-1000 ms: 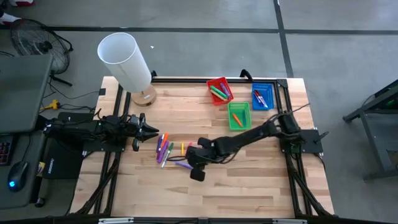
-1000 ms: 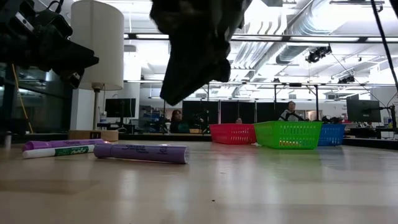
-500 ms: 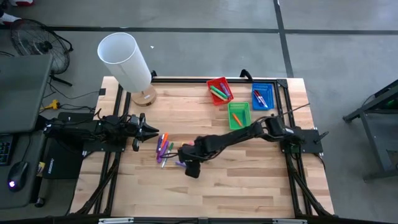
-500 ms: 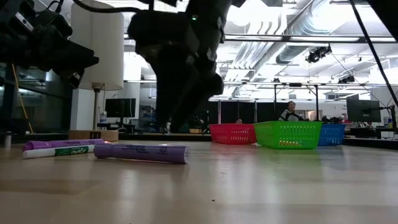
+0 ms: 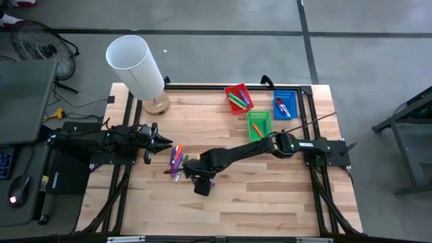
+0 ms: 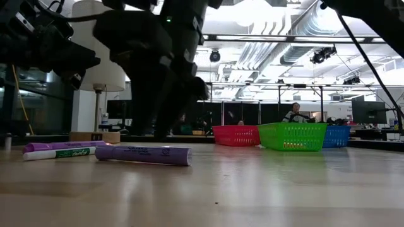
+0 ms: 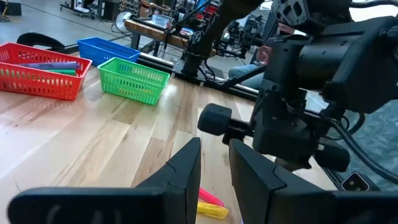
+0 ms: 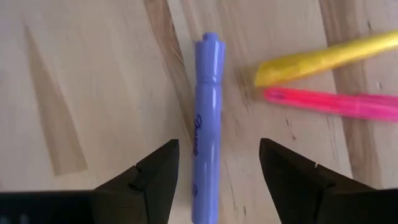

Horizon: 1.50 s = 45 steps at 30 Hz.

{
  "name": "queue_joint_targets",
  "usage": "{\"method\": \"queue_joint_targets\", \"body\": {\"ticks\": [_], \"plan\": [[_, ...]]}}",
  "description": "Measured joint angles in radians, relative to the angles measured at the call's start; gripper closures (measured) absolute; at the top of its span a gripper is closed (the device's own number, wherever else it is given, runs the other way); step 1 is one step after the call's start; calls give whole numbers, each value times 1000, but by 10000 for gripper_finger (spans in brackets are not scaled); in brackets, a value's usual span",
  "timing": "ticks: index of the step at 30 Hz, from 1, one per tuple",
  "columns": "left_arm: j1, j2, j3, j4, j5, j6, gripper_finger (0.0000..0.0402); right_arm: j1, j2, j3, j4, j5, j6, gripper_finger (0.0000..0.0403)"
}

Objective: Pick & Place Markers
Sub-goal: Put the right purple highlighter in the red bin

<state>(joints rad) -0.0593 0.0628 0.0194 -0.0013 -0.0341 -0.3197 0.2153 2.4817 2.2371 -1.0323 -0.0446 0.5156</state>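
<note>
two arms show from above: the right gripper point(image 5: 200, 181) hangs over the loose markers point(image 5: 178, 160) at mid-table, while the left gripper point(image 5: 156, 142) waits near the table's left edge. low down, a purple marker point(image 6: 144, 154) lies flat on the wood with dark arm parts behind it. past the left gripper's narrowly parted fingers point(image 7: 186, 167), which hold nothing, stand red, green and blue trays. from the right wrist, spread fingers point(image 8: 155, 174) straddle the purple marker without touching it; yellow and pink markers lie beside.
</note>
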Motion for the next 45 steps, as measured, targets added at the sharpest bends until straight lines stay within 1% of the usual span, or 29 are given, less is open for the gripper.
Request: {"method": "queue_joint_targets", "body": {"ticks": [14, 21, 27, 30, 35, 39, 42, 45], "plan": [[0, 0, 0, 0, 0, 0, 318, 12, 38, 7, -16, 9, -23, 191], [0, 0, 0, 0, 0, 0, 318, 11, 52, 7, -27, -6, -38, 191], [0, 0, 0, 0, 0, 0, 318, 2, 52, 9, -119, 73, -47, 192], [0, 0, 0, 0, 0, 0, 318, -4, 52, 9, -147, 95, -46, 192], [0, 0, 0, 0, 0, 0, 318, -5, 52, 9, -163, 106, -77, 192], [0, 0, 0, 0, 0, 0, 318, -5, 52, 9, -168, 150, -135, 192], [0, 0, 0, 0, 0, 0, 318, -5, 52, 8, -165, 181, -140, 192], [0, 0, 0, 0, 0, 0, 318, -9, 52, 7, -164, 185, -136, 192]]}}
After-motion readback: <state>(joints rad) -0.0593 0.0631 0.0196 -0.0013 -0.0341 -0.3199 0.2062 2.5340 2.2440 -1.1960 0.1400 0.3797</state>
